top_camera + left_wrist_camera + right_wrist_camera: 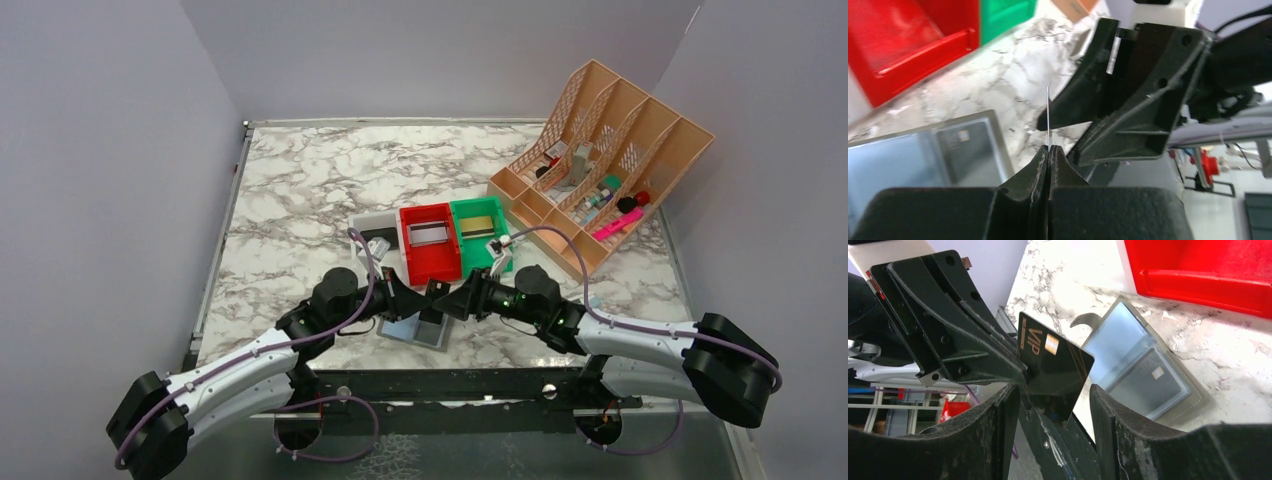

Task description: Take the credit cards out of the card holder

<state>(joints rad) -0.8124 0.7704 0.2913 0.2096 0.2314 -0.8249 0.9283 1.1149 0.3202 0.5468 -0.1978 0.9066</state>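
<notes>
My left gripper (1049, 150) is shut on a black credit card (1053, 365) with gold VIP lettering, holding it on edge above the table; in the left wrist view the card (1048, 112) shows as a thin line. My right gripper (1053, 397) is open, facing the left one, with the card's lower corner in the gap between its fingers (1105, 410). The card holder (1178, 400) (415, 330) lies open flat on the marble just below both grippers. Another card (1148, 382) sits behind its clear panel.
A white bin (372, 232), a red bin (430, 262) and a green bin (478, 240) stand in a row just beyond the card holder. A tan slotted organiser (610, 150) with small items fills the back right. Walls close in on both sides.
</notes>
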